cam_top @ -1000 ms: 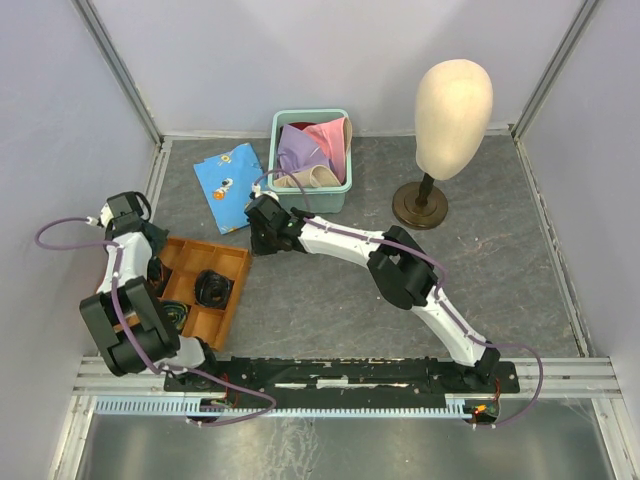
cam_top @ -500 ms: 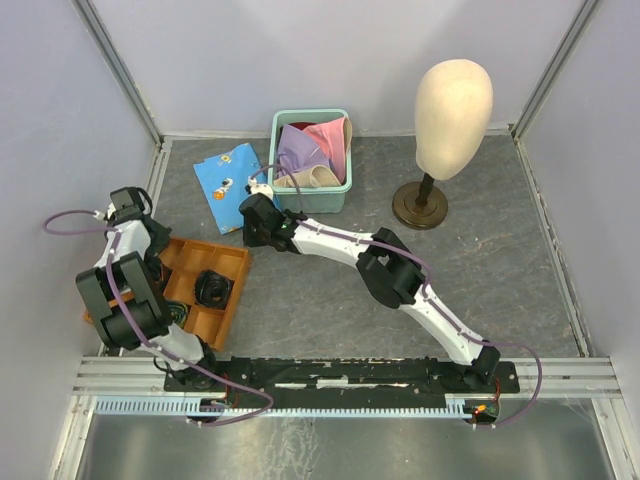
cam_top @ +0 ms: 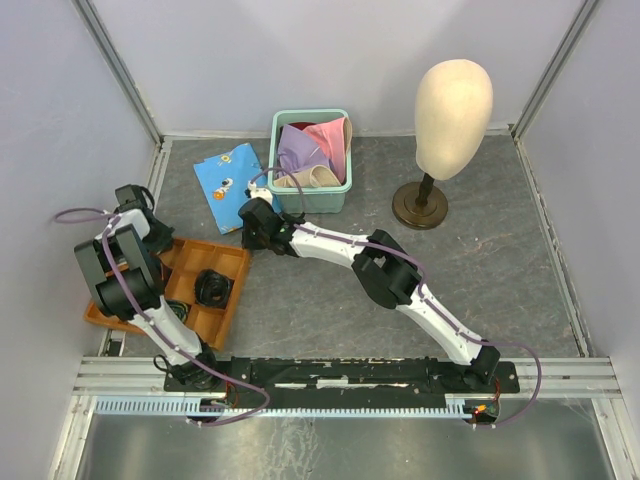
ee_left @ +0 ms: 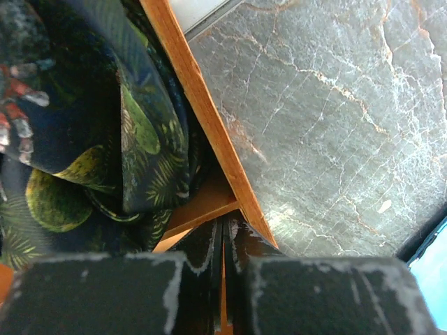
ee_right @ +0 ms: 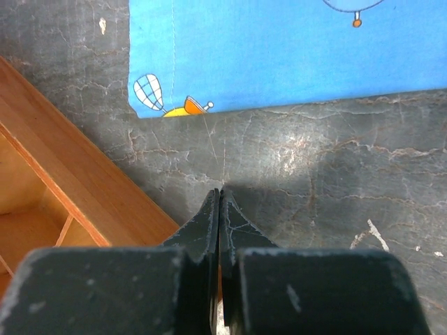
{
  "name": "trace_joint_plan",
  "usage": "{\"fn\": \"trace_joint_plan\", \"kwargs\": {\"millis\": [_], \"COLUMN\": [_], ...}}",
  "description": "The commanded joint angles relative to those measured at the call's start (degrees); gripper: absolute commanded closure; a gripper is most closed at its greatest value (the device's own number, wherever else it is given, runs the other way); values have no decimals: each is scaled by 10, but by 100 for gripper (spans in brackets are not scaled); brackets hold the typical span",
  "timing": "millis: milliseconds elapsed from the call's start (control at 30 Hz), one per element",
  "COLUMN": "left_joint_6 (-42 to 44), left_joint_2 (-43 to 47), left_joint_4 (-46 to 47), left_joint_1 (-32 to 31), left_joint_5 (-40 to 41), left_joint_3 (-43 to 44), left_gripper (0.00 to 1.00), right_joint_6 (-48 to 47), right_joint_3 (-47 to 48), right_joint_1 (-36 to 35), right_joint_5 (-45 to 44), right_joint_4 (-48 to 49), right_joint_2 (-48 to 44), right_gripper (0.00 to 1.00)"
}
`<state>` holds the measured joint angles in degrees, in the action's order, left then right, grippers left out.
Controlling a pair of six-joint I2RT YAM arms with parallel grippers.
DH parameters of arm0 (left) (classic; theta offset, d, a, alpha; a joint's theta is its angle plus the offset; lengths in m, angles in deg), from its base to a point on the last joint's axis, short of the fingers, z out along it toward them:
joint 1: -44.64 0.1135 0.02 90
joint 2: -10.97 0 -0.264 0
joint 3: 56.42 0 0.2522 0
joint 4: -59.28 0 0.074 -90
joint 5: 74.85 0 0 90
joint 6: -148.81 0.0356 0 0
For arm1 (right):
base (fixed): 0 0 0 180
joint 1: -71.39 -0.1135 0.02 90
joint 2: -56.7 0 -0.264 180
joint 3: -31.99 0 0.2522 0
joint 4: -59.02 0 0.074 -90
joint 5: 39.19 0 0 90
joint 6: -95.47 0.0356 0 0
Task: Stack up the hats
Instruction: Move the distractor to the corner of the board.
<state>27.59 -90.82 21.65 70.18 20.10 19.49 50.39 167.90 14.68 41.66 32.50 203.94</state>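
The hats lie bunched in a teal basket [cam_top: 283,190] at the back: lavender [cam_top: 298,150], pink [cam_top: 329,135], cream-beige [cam_top: 312,178], and a sliver of dark red [cam_top: 292,128]. My right gripper [cam_top: 250,232] [ee_right: 218,192] is shut and holds nothing. It hangs low over the table in front of the basket, between a blue cloth [ee_right: 279,49] and a wooden tray [ee_right: 77,181]. Shut as well, my left gripper [cam_top: 155,235] [ee_left: 225,222] is over the tray's corner wall [ee_left: 209,139], beside dark leaf-patterned fabric [ee_left: 84,125]. Neither gripper touches a hat.
A cream mannequin head [cam_top: 453,105] on a dark stand [cam_top: 420,207] is at the back right. The blue patterned cloth [cam_top: 228,183] lies left of the basket. The wooden tray [cam_top: 233,298] at the near left holds dark items [cam_top: 212,288]. Enclosure walls ring the table.
The left arm has folded back and swung towards the left wall, its elbow now higher over the tray. The right gripper has crept slightly left, staying shut.
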Motion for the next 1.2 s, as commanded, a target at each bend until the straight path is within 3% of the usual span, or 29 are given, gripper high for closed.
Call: {"fn": "trace_joint_plan", "kwargs": {"millis": [0, 400, 767, 967, 1167], "left_joint_6": [28, 53, 43, 54, 72], "left_joint_2": [-29, -141, -129, -157, -193], "left_joint_4": [28, 14, -8, -13, -46], "left_joint_1": [3, -59, -166, -184, -202], "left_joint_5": [-17, -98, -128, -164, -173], "left_joint_3": [41, 177, 219, 277, 351], "left_gripper": [97, 97, 97, 97, 97], "right_joint_6": [12, 31, 56, 62, 69], "right_joint_3": [1, -48, -134, -179, -162], "right_joint_1": [3, -29, -88, -106, -125], "right_joint_5": [13, 90, 130, 152, 156], "right_joint_4": [25, 22, 24, 12, -1], "right_joint_2": [4, -18, -73, -108, -104], "right_gripper": [100, 100, 100, 100, 100]}}
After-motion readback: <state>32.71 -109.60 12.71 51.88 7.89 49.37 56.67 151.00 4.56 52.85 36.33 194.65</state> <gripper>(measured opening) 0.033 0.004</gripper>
